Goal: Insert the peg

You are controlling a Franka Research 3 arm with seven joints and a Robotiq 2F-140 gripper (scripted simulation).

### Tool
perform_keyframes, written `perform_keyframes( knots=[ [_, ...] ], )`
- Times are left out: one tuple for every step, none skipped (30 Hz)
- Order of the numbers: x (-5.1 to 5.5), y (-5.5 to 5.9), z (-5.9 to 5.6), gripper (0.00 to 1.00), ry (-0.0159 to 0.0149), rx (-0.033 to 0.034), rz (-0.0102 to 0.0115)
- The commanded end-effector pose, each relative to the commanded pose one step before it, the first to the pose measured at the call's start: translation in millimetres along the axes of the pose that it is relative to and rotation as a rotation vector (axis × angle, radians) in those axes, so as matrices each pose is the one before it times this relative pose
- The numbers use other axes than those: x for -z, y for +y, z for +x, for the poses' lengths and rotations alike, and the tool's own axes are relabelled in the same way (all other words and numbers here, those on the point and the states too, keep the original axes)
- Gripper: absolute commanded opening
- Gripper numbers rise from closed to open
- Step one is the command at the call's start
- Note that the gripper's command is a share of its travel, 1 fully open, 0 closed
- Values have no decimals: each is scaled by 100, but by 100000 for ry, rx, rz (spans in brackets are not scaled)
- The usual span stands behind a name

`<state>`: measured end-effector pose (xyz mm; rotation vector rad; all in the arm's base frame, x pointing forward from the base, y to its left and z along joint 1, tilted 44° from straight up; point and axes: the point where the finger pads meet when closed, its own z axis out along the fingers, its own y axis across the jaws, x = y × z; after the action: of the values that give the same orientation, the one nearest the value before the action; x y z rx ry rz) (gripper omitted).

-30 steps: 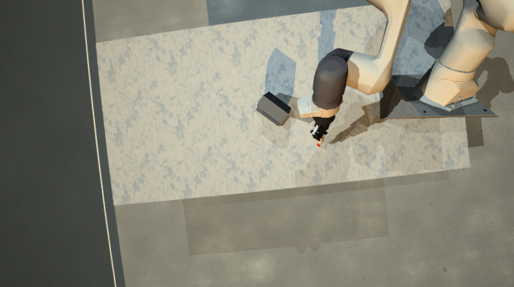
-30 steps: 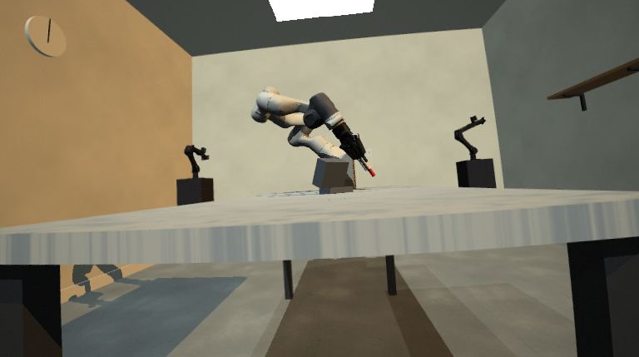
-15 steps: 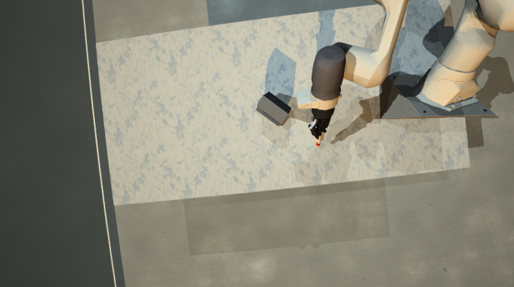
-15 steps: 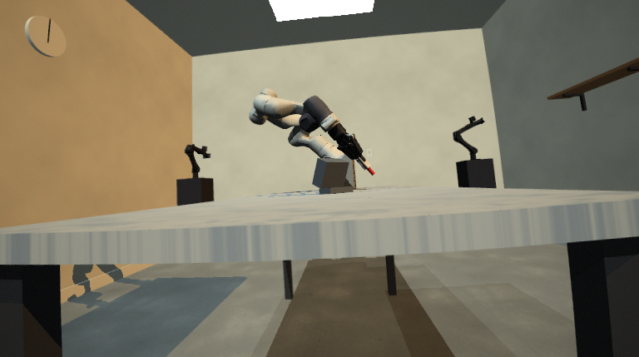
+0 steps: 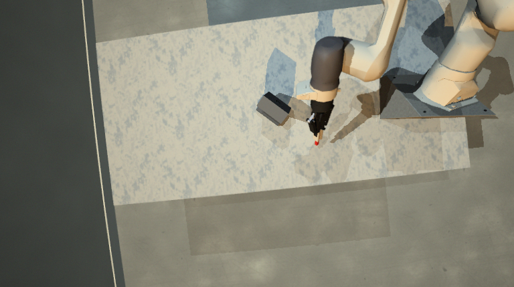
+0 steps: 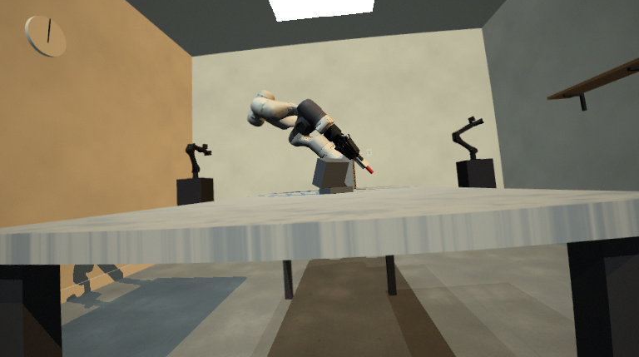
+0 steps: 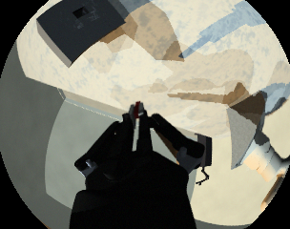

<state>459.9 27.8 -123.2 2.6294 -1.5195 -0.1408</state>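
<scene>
My gripper (image 5: 318, 136) is shut on the peg (image 5: 316, 142), a thin pale rod with a red tip that sticks out past the fingertips. The gripper is tilted, and the peg hangs in the air above the table. In the side view the gripper (image 6: 359, 161) holds the peg (image 6: 367, 167) slanting down to the right. In the wrist view the peg (image 7: 137, 114) shows between the closed fingers. The sloped panel block (image 5: 273, 108) is grey and stands on the table to the left of the gripper, apart from it. Its dark sloped face with a small hole (image 7: 80, 14) lies at the upper left of the wrist view.
The robot base plate (image 5: 436, 102) sits at the table's right end. The block also shows in the side view (image 6: 333, 176), to the left of the peg. The table's near edge (image 5: 249, 193) runs below the gripper.
</scene>
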Motion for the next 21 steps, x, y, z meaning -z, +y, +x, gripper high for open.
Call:
perform_keyframes(
  knots=[
    [450, -452, 93, 0, -1367, -2992, 3001],
    [91, -15, 61, 0, -311, -632, 514],
    [92, -16, 62, 0, -309, -633, 514],
    [93, -16, 63, 0, -307, -633, 514],
    [94, -17, 63, 0, -304, -633, 515],
    [96, -18, 64, 0, -302, -634, 515],
    [97, -19, 65, 0, -300, -634, 515],
    [98, -19, 65, 0, -297, -634, 515],
    [99, -20, 66, 0, -295, -634, 516],
    [100, -21, 66, 0, -293, -635, 516],
    [101, -21, 67, 0, -290, -635, 516],
    [0, 0, 0, 0, 0, 0, 0],
    [0, 0, 0, 0, 0, 0, 0],
    [63, -13, 45, 0, -264, -412, 510],
    [138, -32, 89, 0, -302, -830, 524],
    [108, -25, 74, 0, -269, -628, 522],
    [105, -24, 66, 0, -302, -672, 512],
    [106, -25, 70, 0, -279, -636, 518],
    [107, -26, 70, 0, -277, -636, 518],
    [108, -27, 71, 0, -274, -636, 518],
    [109, -28, 71, 0, -272, -636, 519]
  ],
)
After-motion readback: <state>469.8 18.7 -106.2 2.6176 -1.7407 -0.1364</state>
